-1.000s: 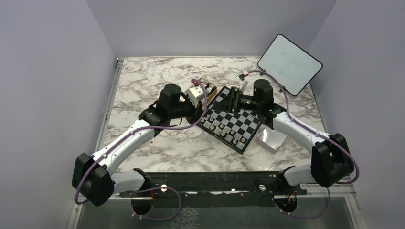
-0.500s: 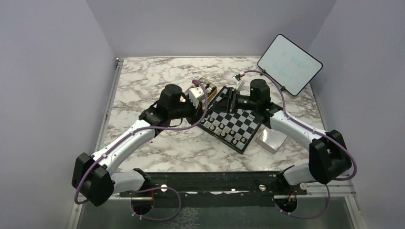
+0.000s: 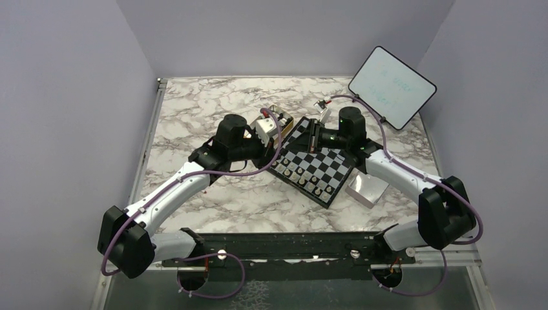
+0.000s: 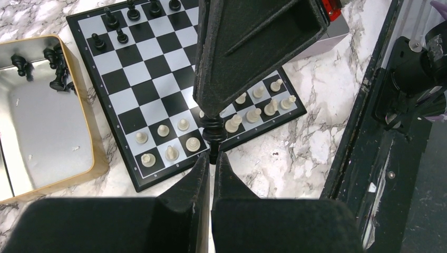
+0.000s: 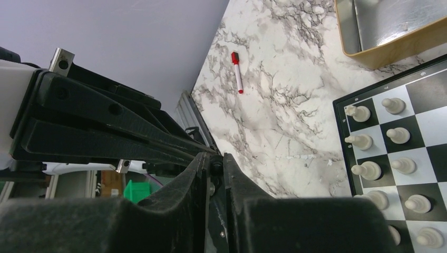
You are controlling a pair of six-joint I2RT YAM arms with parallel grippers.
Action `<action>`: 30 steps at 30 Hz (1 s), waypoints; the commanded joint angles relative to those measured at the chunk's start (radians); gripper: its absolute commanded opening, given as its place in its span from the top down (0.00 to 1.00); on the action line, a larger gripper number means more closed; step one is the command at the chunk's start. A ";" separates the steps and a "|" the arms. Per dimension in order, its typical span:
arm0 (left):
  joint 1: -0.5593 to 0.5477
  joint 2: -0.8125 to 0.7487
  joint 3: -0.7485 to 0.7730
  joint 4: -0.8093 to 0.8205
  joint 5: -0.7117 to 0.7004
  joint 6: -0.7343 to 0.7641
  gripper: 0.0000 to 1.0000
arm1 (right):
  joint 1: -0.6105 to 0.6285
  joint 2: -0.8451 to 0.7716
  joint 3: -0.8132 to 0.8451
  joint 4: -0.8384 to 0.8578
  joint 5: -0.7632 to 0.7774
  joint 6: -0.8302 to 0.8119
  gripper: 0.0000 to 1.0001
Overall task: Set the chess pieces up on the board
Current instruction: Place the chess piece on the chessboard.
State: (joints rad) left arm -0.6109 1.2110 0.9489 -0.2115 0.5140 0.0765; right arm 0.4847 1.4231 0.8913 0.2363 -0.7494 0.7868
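The board (image 3: 323, 168) lies mid-table, also in the left wrist view (image 4: 153, 79) and the right wrist view (image 5: 416, 132). Pale chess pieces (image 4: 168, 142) stand in its near rows, several black ones (image 4: 110, 21) at its far edge. More black pieces (image 4: 55, 68) lie in the gold tin (image 4: 47, 121). My left gripper (image 4: 212, 158) is shut on the top of a black chess piece (image 4: 213, 129), held in the air above the board. My right gripper (image 5: 215, 161) is closing on the same piece's base. The grippers meet tip to tip (image 3: 282, 137) (image 3: 309, 134).
A white tablet (image 3: 391, 87) leans at the back right. The silver tin lid (image 3: 365, 189) lies right of the board. A red marker (image 5: 237, 71) lies on the marble left of the tin. The black frame rail (image 4: 369, 121) runs along the near edge.
The right gripper moved slightly left toward the left gripper about a second ago. Both arms have stayed still since.
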 commanded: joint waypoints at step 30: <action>-0.006 -0.077 -0.018 -0.080 -0.173 0.011 1.00 | -0.023 0.050 0.002 -0.275 1.054 -0.506 0.90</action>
State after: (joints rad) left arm -0.6109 1.1698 0.9482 -0.2863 0.3714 0.0753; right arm 0.4694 1.4410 0.9195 -0.0978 0.1642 0.3008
